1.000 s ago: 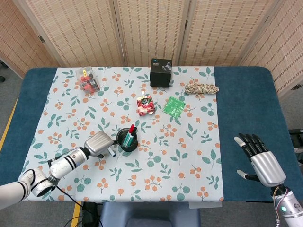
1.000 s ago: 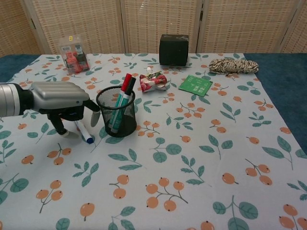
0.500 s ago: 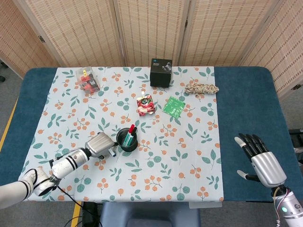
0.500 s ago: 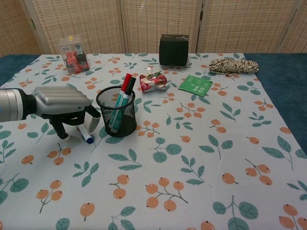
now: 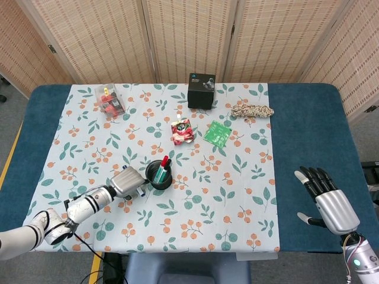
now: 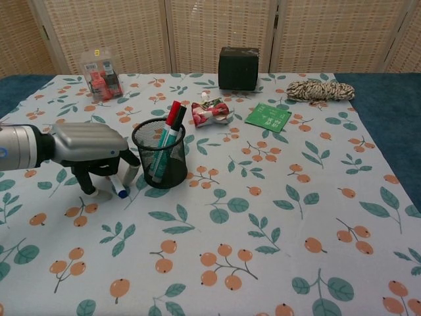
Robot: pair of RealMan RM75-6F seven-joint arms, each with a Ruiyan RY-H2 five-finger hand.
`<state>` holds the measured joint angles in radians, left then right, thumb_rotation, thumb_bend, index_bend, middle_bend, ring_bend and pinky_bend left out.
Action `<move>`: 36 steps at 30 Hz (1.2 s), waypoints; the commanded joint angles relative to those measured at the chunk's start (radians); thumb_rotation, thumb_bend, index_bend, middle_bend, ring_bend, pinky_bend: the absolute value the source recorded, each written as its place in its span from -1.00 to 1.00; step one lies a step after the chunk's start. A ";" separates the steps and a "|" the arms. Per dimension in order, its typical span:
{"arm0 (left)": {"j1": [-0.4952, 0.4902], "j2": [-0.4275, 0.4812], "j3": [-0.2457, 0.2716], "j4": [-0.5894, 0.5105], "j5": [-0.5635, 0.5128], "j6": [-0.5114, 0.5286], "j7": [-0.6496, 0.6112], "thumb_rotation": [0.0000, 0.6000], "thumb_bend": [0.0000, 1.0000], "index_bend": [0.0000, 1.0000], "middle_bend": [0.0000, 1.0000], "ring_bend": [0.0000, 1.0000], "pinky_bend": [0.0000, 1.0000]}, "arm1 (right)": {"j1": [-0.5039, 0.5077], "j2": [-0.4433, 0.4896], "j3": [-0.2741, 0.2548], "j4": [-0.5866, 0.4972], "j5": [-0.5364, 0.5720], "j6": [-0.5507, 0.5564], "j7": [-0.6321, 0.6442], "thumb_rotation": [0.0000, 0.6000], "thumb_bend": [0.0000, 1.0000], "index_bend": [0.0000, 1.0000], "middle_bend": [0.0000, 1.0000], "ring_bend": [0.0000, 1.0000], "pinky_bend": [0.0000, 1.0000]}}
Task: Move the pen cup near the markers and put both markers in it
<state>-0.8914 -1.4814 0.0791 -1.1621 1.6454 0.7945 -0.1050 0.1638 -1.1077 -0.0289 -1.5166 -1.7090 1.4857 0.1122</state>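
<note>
Just beside the left hand, on its right, the black mesh pen cup is standing upright on the floral cloth covering the desk, with a red marker and a black-capped marker leaning inside it. The left hand is hovering low over the cloth with its fingers curled downward around a white marker with a blue cap, which is lying on the cloth under the palm; whether the fingers are actually gripping it or only touching it cannot be told. In the head view the same hand is sitting just left of the cup, the marker's blue tip peeking out between them.

Well apart from it, the right hand is resting over the bare blue desk edge, palm flat, fingers spread and holding nothing.

Beyond the left hand, farther up the cloth, a red crumpled snack pouch and a green packet are lying past the cup. A black box, a coil of braided rope and a clear pack of small items are sitting along the far edge.
</note>
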 commanded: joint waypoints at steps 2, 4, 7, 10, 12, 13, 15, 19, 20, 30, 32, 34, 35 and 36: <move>0.001 -0.007 0.001 0.006 -0.003 0.002 -0.003 1.00 -0.35 0.13 0.96 0.80 0.81 | -0.001 0.000 0.001 0.000 0.000 0.004 0.000 1.00 -0.87 -1.00 -1.00 -1.00 -1.00; 0.003 -0.011 0.002 0.011 -0.003 0.007 -0.006 1.00 -0.34 0.20 0.97 0.81 0.81 | -0.002 0.000 0.001 0.000 -0.001 0.006 0.000 1.00 -0.87 -1.00 -1.00 -1.00 -1.00; 0.006 -0.013 0.002 0.013 -0.004 0.016 -0.008 1.00 -0.31 0.28 1.00 0.83 0.83 | -0.003 -0.001 0.000 0.000 -0.003 0.007 -0.002 1.00 -0.87 -1.00 -1.00 -1.00 -1.00; 0.009 -0.003 0.000 -0.003 -0.005 0.028 0.002 1.00 -0.30 0.31 1.00 0.84 0.85 | -0.003 -0.001 0.000 0.000 -0.005 0.010 -0.003 1.00 -0.87 -1.00 -1.00 -1.00 -1.00; 0.012 0.015 -0.005 -0.027 -0.011 0.036 0.019 1.00 -0.29 0.31 1.00 0.84 0.85 | -0.005 -0.001 0.001 -0.001 -0.007 0.014 -0.003 1.00 -0.87 -1.00 -1.00 -1.00 -1.00; 0.014 0.024 -0.008 -0.042 -0.016 0.040 0.026 1.00 -0.30 0.31 1.00 0.84 0.85 | -0.006 0.000 0.001 -0.001 -0.008 0.016 -0.004 1.00 -0.87 -1.00 -1.00 -1.00 -1.00; 0.020 0.047 -0.015 -0.075 -0.028 0.046 0.040 1.00 -0.30 0.31 1.00 0.84 0.85 | -0.007 -0.001 0.000 -0.001 -0.009 0.020 -0.005 1.00 -0.87 -1.00 -1.00 -1.00 -1.00; 0.048 0.130 -0.039 -0.187 -0.064 0.092 0.069 1.00 -0.30 0.31 1.00 0.84 0.85 | -0.009 -0.001 -0.001 -0.002 -0.014 0.024 -0.006 1.00 -0.87 -1.00 -1.00 -1.00 -1.00; 0.056 0.152 -0.044 -0.214 -0.073 0.106 0.075 1.00 -0.30 0.31 1.00 0.84 0.85 | -0.009 -0.001 -0.001 -0.002 -0.014 0.023 -0.006 1.00 -0.87 -1.00 -1.00 -1.00 -1.00; 0.184 0.416 -0.138 -0.555 -0.227 0.284 -0.003 1.00 -0.29 0.30 1.00 0.85 0.86 | -0.003 -0.005 0.000 -0.005 -0.015 0.013 -0.012 1.00 -0.87 -1.00 -1.00 -1.00 -1.00; 0.203 0.456 -0.166 -0.616 -0.268 0.305 -0.044 1.00 -0.30 0.30 1.00 0.86 0.86 | 0.000 -0.006 0.001 -0.005 -0.014 0.009 -0.013 1.00 -0.87 -1.00 -1.00 -1.00 -1.00; 0.216 0.484 -0.195 -0.670 -0.311 0.318 -0.076 1.00 -0.29 0.29 1.00 0.86 0.86 | 0.002 -0.006 0.003 -0.005 -0.011 0.005 -0.011 1.00 -0.87 -1.00 -1.00 -1.00 -1.00; 0.221 0.491 -0.209 -0.691 -0.334 0.324 -0.090 1.00 -0.29 0.29 1.00 0.86 0.86 | 0.003 -0.006 0.004 -0.004 -0.009 0.004 -0.009 1.00 -0.87 -1.00 -1.00 -1.00 -1.00; 0.225 0.494 -0.223 -0.713 -0.358 0.328 -0.105 1.00 -0.29 0.29 1.00 0.86 0.86 | 0.005 -0.006 0.005 -0.003 -0.007 0.002 -0.006 1.00 -0.87 -1.00 -1.00 -1.00 -1.00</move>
<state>-0.6911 -1.0110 -0.1030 -1.8214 1.3409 1.0955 -0.1660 0.1676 -1.1136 -0.0245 -1.5206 -1.7172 1.4885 0.1053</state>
